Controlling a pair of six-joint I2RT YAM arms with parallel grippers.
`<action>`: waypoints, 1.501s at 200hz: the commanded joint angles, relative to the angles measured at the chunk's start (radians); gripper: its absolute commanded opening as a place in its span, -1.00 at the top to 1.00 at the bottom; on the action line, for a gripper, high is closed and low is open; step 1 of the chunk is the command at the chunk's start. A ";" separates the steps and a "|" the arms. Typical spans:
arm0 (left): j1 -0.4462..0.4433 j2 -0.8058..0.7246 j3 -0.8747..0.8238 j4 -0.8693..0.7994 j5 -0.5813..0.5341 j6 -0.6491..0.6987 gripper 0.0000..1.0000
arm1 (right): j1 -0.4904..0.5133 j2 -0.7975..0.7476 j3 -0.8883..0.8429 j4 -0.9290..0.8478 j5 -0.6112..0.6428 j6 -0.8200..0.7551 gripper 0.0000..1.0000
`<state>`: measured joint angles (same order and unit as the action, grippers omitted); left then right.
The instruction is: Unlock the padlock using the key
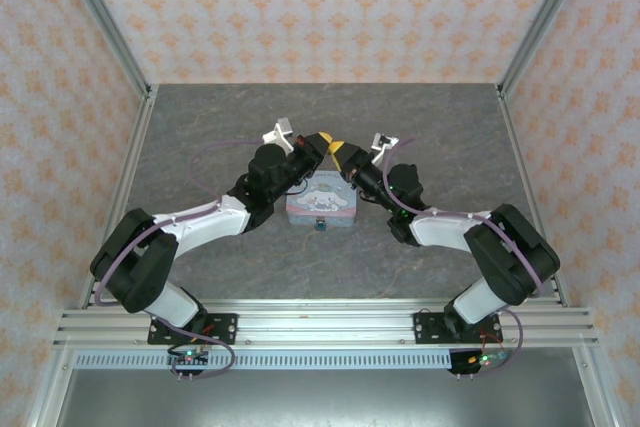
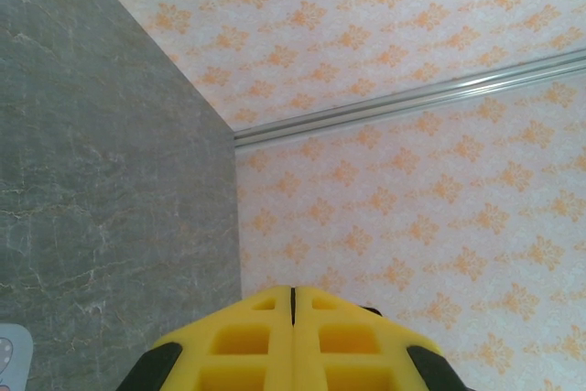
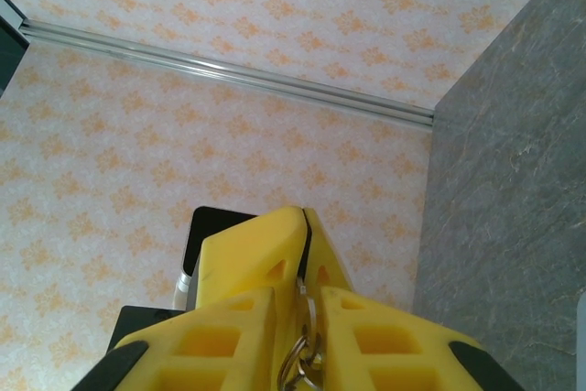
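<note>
Walling grey marbled table [image 1: 250,267], orange-flowered paper [image 1: 320,7]; key [image 3: 305,345] in left hand.

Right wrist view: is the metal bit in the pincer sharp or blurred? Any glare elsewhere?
Right wrist: the metal ring between the right pincer's fingers is slightly soft, with glints; left wrist: wallpaper sharp, rail shines mildly; top external: even light, soft shadows, padlock too small for detail.

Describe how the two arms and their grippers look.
The left arm and right arm have black joints, white link shells and lilac cables looped alongside. The left gripper and right gripper have yellow fingers with rectangular recesses, on black mounts.
</note>
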<state>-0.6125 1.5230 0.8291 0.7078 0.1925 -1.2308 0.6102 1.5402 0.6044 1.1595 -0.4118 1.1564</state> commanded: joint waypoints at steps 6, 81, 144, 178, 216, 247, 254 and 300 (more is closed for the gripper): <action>0.007 0.005 -0.013 0.030 -0.022 -0.001 1.00 | 0.006 0.012 0.032 0.026 -0.017 -0.005 0.64; 0.007 -0.006 -0.020 0.022 -0.027 0.004 1.00 | 0.005 0.000 0.001 0.005 0.040 -0.011 0.52; 0.007 -0.013 -0.021 0.019 -0.028 0.003 1.00 | -0.001 0.000 -0.001 0.001 0.044 -0.007 0.63; 0.006 -0.012 -0.020 0.020 -0.030 0.003 1.00 | -0.001 0.001 0.000 0.002 0.034 -0.008 0.74; 0.007 -0.007 -0.017 0.019 -0.030 0.002 1.00 | -0.002 0.001 -0.002 0.003 0.017 -0.010 0.70; 0.007 -0.005 -0.015 0.019 -0.031 0.002 1.00 | -0.001 0.001 -0.005 0.006 0.008 -0.012 0.84; 0.007 -0.004 -0.015 0.022 -0.031 0.001 1.00 | -0.001 0.001 -0.005 0.006 0.008 -0.011 0.88; 0.006 -0.006 -0.022 0.026 -0.030 -0.004 1.00 | -0.001 0.000 0.006 0.005 0.007 -0.013 1.00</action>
<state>-0.6125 1.5234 0.8162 0.7078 0.1745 -1.2312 0.6071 1.5421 0.6041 1.1259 -0.3820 1.1557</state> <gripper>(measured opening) 0.043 0.042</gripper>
